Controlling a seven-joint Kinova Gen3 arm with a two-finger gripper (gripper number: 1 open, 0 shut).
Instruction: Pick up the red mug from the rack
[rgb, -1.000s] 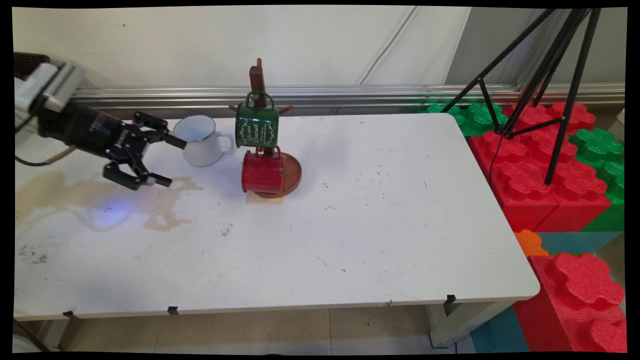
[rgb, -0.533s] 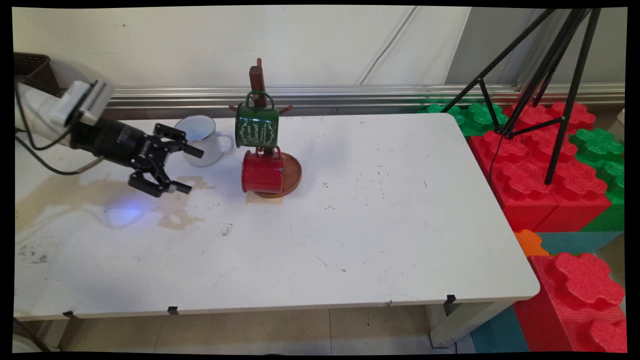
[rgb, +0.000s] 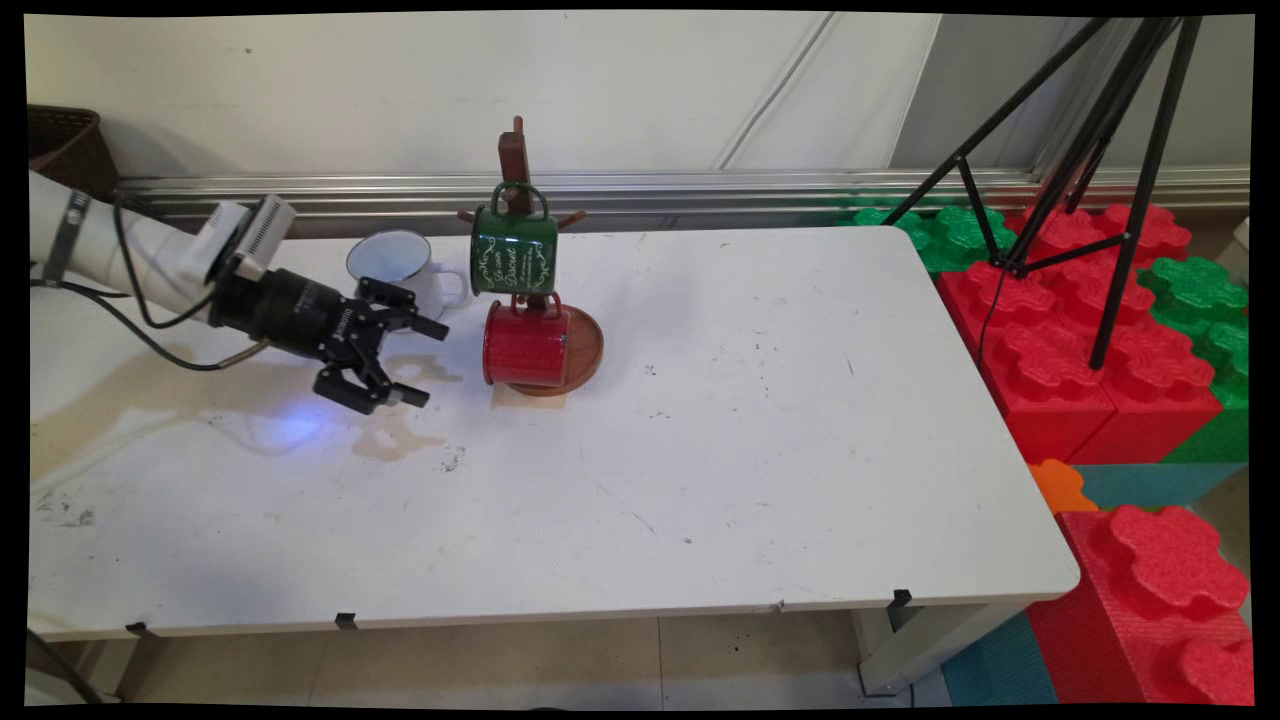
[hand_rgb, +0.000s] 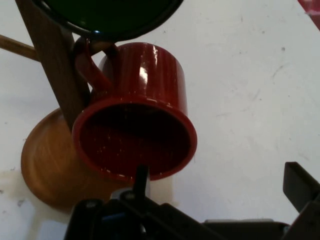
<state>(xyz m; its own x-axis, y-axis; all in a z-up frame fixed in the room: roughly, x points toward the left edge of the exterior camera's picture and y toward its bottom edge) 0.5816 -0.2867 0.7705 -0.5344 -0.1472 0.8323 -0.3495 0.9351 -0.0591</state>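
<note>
I see a wooden mug stand (rgb: 518, 170) at the far side of the white table (rgb: 700, 450); its pegs carry a green mug (rgb: 514, 250) above and a red mug (rgb: 527, 345) below, each hung by its handle so that the cup tips sideways over the round base (rgb: 590, 350). The red mug's open mouth (hand_rgb: 134, 140) faces my gripper (rgb: 420, 362), which is level with it, just to its left and not touching. The fingers are spread wide and hold nothing. A white mug (rgb: 395, 270) stands upright on the table just behind the gripper, beside the stand.
</note>
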